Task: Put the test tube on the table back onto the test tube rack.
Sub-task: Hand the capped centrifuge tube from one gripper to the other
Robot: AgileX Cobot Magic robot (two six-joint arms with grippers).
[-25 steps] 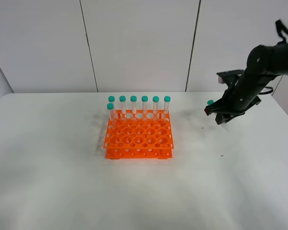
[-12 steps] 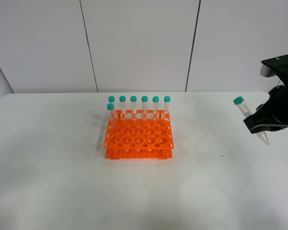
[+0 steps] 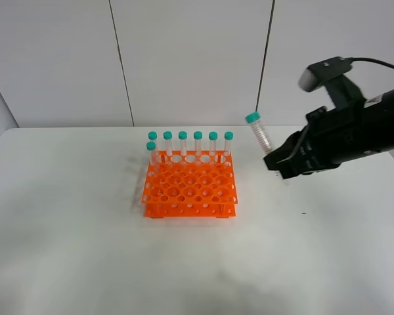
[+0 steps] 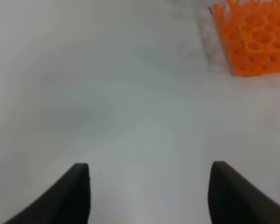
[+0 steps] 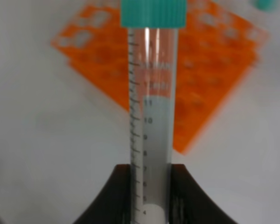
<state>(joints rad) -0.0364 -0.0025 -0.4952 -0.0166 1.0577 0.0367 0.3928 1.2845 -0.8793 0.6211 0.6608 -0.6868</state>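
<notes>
My right gripper is shut on the test tube and holds it in the air, tilted, teal cap up, to the right of the orange test tube rack. The rack stands on the white table with several identical capped tubes along its back row. In the right wrist view the tube stands between the dark fingers, with the rack blurred behind it. My left gripper is open and empty above bare table, and the rack shows far from it.
A grey-white panelled wall rises behind the table. The left arm is out of the exterior view. White tabletop lies in front of the rack and to both sides of it.
My right arm has swung left from the table's right edge toward the rack and risen, carrying the tube. The rack and its tubes have not moved.
</notes>
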